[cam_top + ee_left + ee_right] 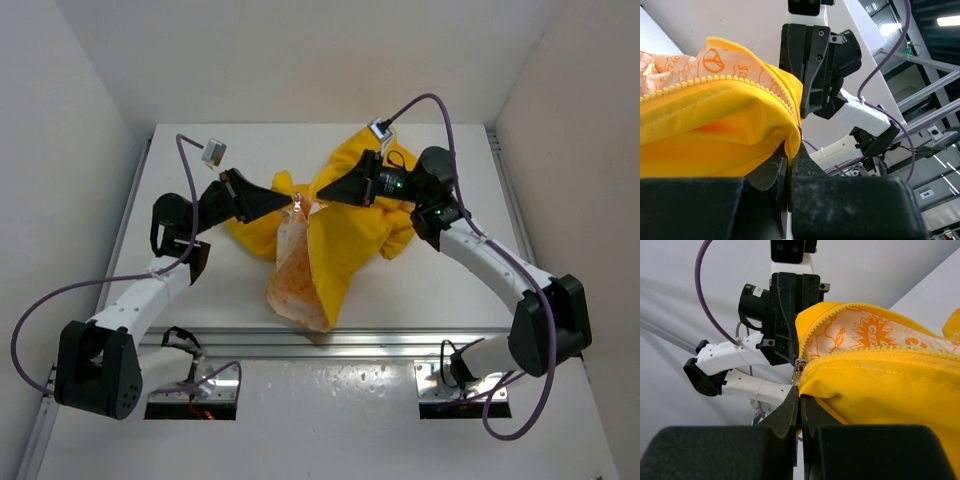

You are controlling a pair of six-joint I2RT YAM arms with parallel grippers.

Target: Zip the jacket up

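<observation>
The yellow jacket [345,225] lies crumpled mid-table, with its white, orange-printed lining [295,270] turned out toward the front. My left gripper [291,205] is shut on a yellow edge of the jacket [715,130] and holds it lifted; the fabric fold sits pinched at its tips [790,146]. My right gripper [318,197] faces it, almost tip to tip, and is shut on the jacket [880,390] right under the small silver zipper slider [798,371]. Yellow zipper teeth [880,350] run away from the slider, and the lining [865,332] shows above them.
The white table [180,300] has walls close on the left, right and back. A metal rail [330,340] runs along its front edge. Purple cables [440,105] loop above both arms. In each wrist view the other gripper stands right behind the held fabric.
</observation>
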